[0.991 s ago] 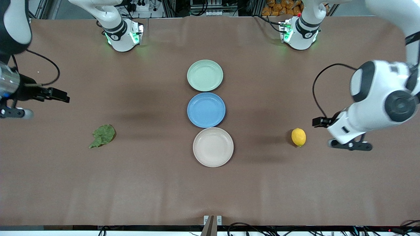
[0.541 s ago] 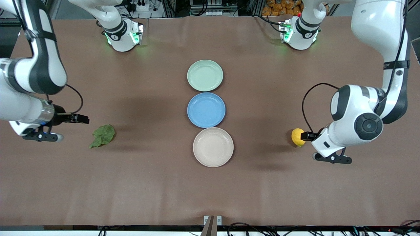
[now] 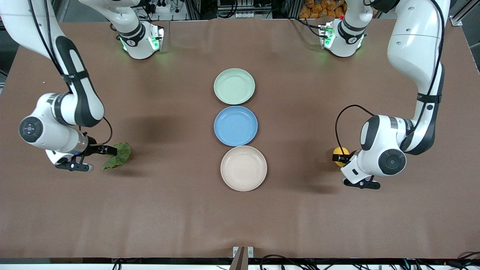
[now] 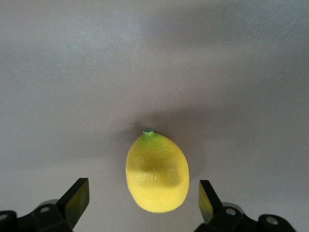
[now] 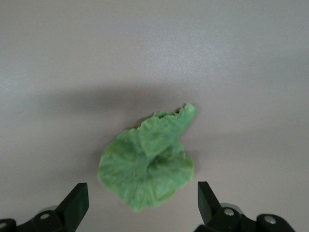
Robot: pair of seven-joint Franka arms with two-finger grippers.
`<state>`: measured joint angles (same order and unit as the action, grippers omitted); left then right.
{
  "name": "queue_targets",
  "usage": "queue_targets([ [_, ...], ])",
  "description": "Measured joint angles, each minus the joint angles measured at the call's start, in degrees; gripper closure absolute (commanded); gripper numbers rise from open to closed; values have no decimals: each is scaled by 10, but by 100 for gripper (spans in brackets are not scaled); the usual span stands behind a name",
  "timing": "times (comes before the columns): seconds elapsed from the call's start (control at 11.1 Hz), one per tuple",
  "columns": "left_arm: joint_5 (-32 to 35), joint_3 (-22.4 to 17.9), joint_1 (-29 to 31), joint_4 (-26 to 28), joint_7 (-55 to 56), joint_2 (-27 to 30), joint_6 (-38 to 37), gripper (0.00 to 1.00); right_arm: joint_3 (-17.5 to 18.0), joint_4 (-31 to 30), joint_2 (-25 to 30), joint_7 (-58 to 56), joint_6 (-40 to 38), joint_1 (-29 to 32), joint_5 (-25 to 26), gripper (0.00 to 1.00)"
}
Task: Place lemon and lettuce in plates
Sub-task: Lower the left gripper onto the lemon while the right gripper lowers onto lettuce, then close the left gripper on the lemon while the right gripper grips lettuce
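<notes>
Mid-right of the front view, the left hand (image 3: 339, 159) hangs wide open over the lemon (image 3: 340, 154), gripping nothing. Mid-left, the right hand (image 3: 111, 150), equally spread and empty, is over the lettuce (image 3: 120, 155). Both lie on the desk (image 3: 240, 217); the central mint plate (image 3: 234, 86) and cream plate (image 3: 243, 168) are bare.

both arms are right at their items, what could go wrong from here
The lemon is round and lies loose on the table between the open fingers of the left gripper, so it might roll or squirt out of an off-centre close. The lettuce lies flat and thin, so the open right gripper may pinch only an edge, or scrape the table and miss.
</notes>
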<state>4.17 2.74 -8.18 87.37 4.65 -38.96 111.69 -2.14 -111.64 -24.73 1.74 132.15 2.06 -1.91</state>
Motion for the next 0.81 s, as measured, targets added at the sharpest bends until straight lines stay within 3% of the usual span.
queue_targets([
  [0.45,0,1,-12,7,24,-26,0,0,0,-20,-61,0,114,0,0,49],
  [0.54,0,1,-11,7,24,-30,0,54,0,-23,-67,0,128,0,0,62],
  [0.63,0,1,-10,8,24,-35,0,100,0,-25,-71,0,136,0,0,75],
  [0.81,-11,1,-8,7,24,-41,8,100,0,-27,-73,0,141,0,0,100],
])
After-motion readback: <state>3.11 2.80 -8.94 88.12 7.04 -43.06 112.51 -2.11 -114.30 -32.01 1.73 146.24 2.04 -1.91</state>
